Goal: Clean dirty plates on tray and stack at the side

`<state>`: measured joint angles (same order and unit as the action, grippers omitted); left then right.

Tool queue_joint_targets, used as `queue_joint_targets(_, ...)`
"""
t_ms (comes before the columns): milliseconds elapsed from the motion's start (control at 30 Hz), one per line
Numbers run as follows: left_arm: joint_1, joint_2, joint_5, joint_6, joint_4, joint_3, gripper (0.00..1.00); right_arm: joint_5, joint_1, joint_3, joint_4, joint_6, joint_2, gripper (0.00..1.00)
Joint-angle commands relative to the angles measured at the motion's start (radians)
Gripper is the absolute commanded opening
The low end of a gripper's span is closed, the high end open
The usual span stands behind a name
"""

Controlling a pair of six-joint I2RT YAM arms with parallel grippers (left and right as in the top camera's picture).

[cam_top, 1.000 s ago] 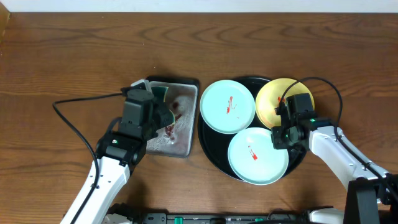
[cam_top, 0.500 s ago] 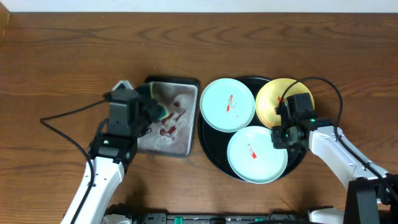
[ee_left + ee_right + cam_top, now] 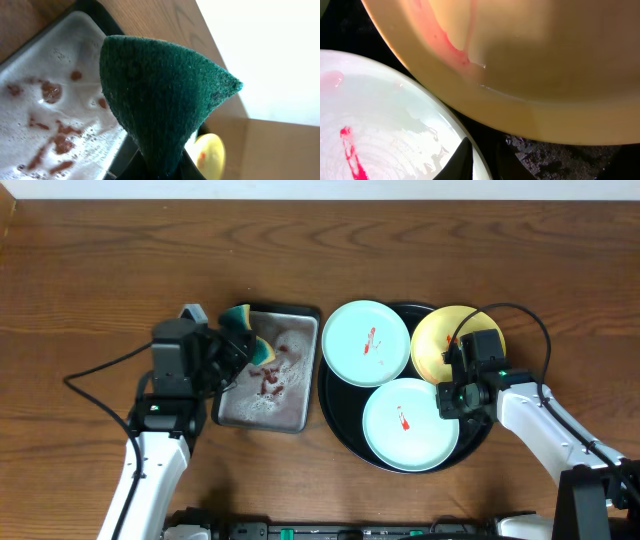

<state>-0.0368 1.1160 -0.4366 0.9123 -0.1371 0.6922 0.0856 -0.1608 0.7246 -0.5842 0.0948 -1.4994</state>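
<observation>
The black tray (image 3: 340, 430) holds all three plates: the back mint plate (image 3: 366, 346) and the front mint plate (image 3: 405, 425), both streaked red, and the yellow plate (image 3: 435, 345). The right gripper (image 3: 487, 155) is partly open astride the front mint plate's rim. The left gripper (image 3: 160, 170), over the soapy grey tray (image 3: 290, 405), clenches a green sponge (image 3: 165, 95).

Three small round plates are pictured on a glossy black tray (image 3: 333, 408). One mint-turquoise plate (image 3: 366, 347) is set at the far left, overhanging the rim. A second mint plate (image 3: 410, 424) is laid nearest the robot. Both are streaked red. A yellow plate (image 3: 435, 345), smeared pink-red, is placed far right.
</observation>
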Motion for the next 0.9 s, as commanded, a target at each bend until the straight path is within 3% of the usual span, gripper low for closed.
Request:
queue_joint_targets(0,0.05,-0.013,-0.131,0.115,0.001,-0.003,0.07,-0.006,0.006,0.013,0.003,0.002,-0.006,0.13)
queue_joint_targets(200,0.096,-0.013,-0.205,0.227,-0.04,-0.003,0.07,-0.006,0.006,0.013,0.002,0.002,-0.006,0.13)
queue_joint_targets(867,0.099,-0.005,-0.214,0.216,-0.04,-0.003,0.07,-0.006,0.006,0.013,0.002,0.002,-0.006,0.13)
